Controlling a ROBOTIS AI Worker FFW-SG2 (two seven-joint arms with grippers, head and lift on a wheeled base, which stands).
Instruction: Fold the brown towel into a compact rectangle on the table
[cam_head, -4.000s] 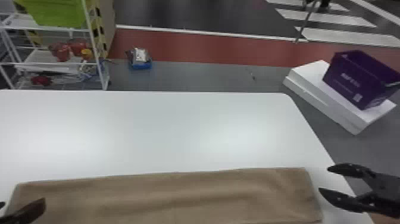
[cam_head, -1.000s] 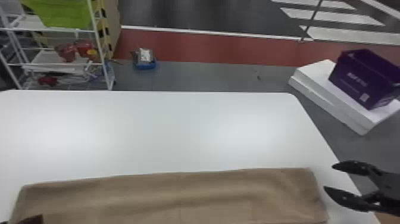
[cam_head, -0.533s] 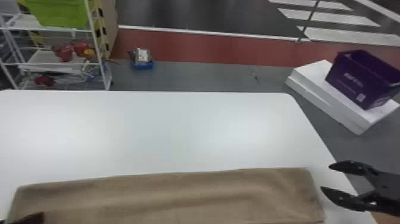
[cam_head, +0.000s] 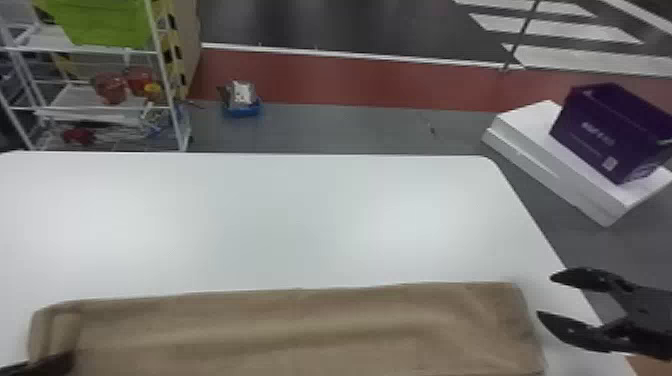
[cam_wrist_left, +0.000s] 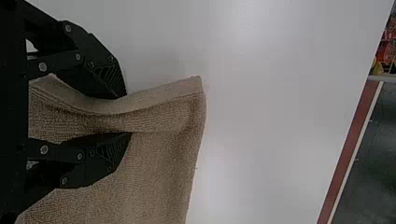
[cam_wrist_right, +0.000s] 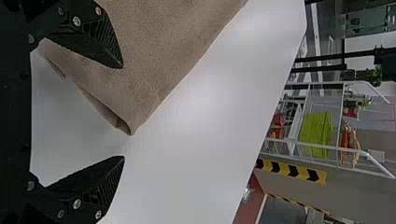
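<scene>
Across the lower part of the head view, the brown towel (cam_head: 300, 330) lies as a long band on the white table (cam_head: 280, 215), its far edge nearly straight and its near side running past the bottom border. Shallow creases run along its length, and a small ridge stands near its left end. At the lower left corner, the left gripper (cam_head: 52, 364) is over the towel's left end. In the left wrist view, the claw of the left gripper (cam_wrist_left: 128, 114) is partly open: its 2 fingers stand apart with a raised fold of towel between them; whether they pinch it cannot be told. At the lower right, the right gripper (cam_head: 545, 296) is just beside the towel's right end, its 2 fingers spread wide and holding nothing. In the right wrist view, a towel corner shows layered edges. At the upper left of the head view is a white rack (cam_head: 167, 92) with a green bin (cam_head: 102, 25); a blue tray (cam_head: 242, 111) sits on the floor to the right of it. At the right, a purple box (cam_head: 605, 135) rests on a white stack (cam_head: 545, 160).
</scene>
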